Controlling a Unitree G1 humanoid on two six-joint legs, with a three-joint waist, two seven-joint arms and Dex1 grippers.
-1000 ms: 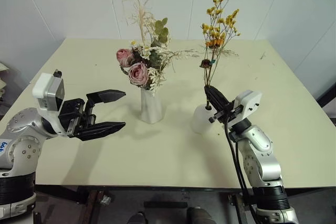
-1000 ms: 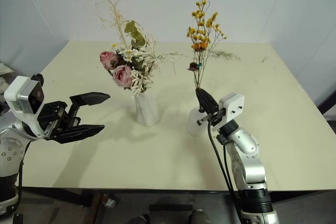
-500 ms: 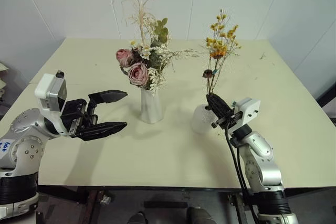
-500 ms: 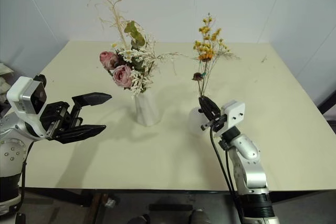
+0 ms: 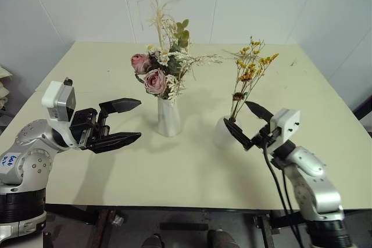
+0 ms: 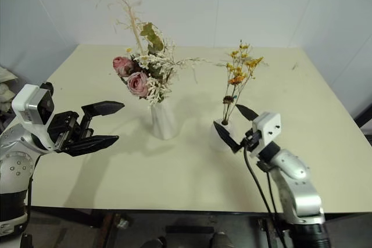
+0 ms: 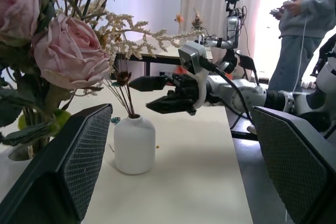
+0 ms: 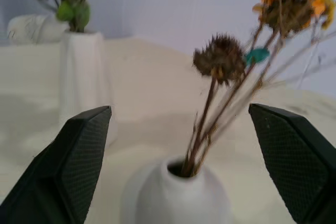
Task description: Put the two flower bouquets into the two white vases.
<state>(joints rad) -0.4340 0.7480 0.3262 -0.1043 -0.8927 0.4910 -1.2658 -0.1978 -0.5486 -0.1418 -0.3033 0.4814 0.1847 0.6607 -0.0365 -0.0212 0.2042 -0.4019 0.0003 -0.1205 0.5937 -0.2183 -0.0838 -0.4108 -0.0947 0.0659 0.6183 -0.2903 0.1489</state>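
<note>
The large bouquet of pink roses (image 5: 156, 78) stands in the tall white vase (image 5: 168, 118) at mid-table. The small yellow-orange bouquet (image 5: 251, 74) stands in the round white vase (image 5: 222, 133), its stems leaning right. My right gripper (image 5: 249, 123) is open just right of the round vase, one finger on each side of the stems and touching nothing. In the right wrist view the stems (image 8: 210, 121) rise from the vase mouth (image 8: 181, 170) between my fingers (image 8: 79, 156). My left gripper (image 5: 138, 120) hangs open and empty, left of the tall vase.
The cream table (image 5: 87, 79) runs to white walls behind. A loose dried twig (image 5: 290, 61) lies at the far right. A person (image 7: 307, 24) stands beyond the table in the left wrist view.
My right gripper has opened and let go of the small bouquet's stems. The bouquet has sunk lower into the round vase and tilted right. My left arm kept still.
</note>
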